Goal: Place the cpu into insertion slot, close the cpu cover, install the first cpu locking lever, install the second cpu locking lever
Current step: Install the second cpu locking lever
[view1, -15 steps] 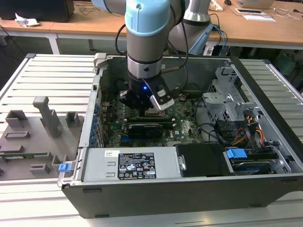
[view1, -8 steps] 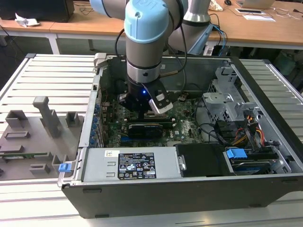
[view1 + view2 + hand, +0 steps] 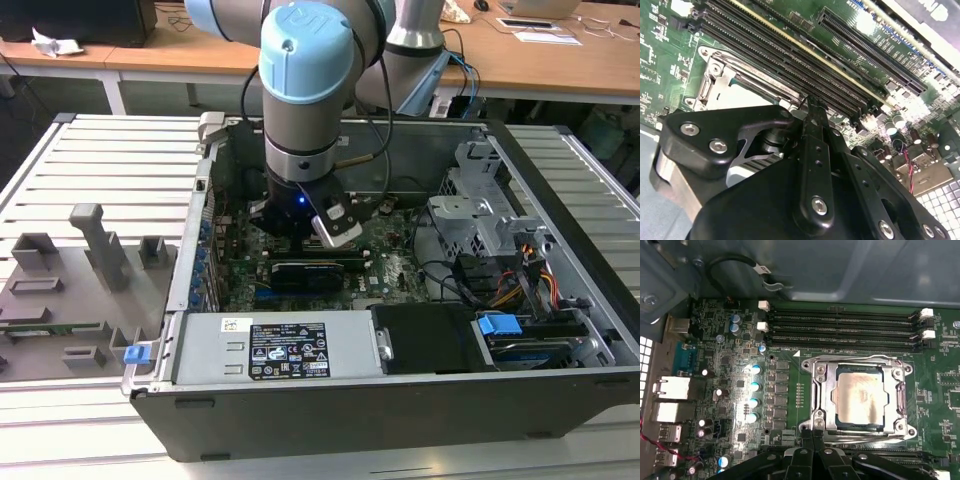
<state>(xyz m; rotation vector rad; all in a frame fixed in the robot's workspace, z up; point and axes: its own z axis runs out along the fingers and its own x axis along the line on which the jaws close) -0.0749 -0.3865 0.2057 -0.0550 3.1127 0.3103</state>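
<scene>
— What's carrying everything on your end?

— I see a pale slatted tabletop [image 3: 110, 150]. An open computer case [image 3: 330, 410] sits on it, reaching almost to the near edge.

— Anything else on it?

— A grey fixture tray [image 3: 60, 300] with upright blocks lies flat toward the edge at the exterior view's left, just beside the case.

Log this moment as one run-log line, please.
cpu: seated in insertion slot | cpu cover: closed | gripper: jaws shut, at socket edge
</scene>
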